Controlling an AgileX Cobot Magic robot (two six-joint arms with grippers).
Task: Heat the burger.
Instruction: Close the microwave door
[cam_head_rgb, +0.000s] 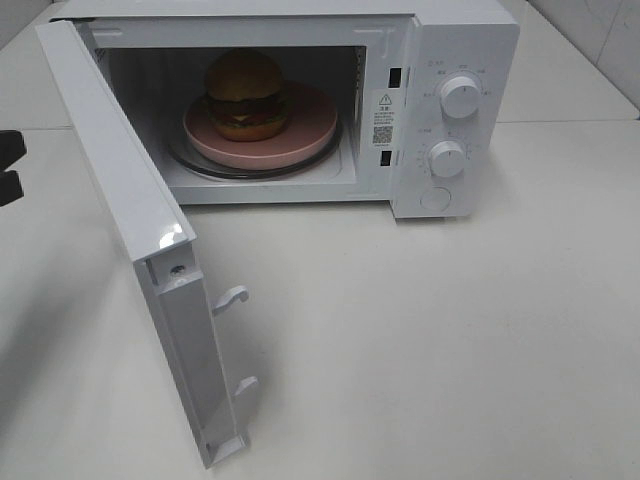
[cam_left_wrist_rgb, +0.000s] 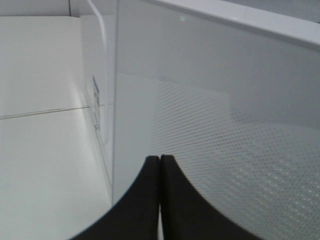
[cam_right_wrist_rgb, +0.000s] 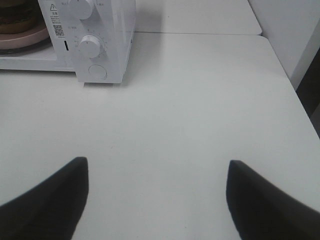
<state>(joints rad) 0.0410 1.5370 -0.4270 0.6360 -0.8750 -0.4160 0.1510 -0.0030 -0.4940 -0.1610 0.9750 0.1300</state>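
While one burger (cam_head_rgb: 245, 95) sits plated, left fingers (cam_left_wrist_rgb: 142, 205) touch, right fingers (cam_right_wrist_rgb: 45, 200) gape, both empty.

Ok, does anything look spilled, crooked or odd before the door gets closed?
Nothing stands out. The burger sits upright on the pink plate inside the microwave, a little toward the plate's back left. No spill shows; the door stands wide open.
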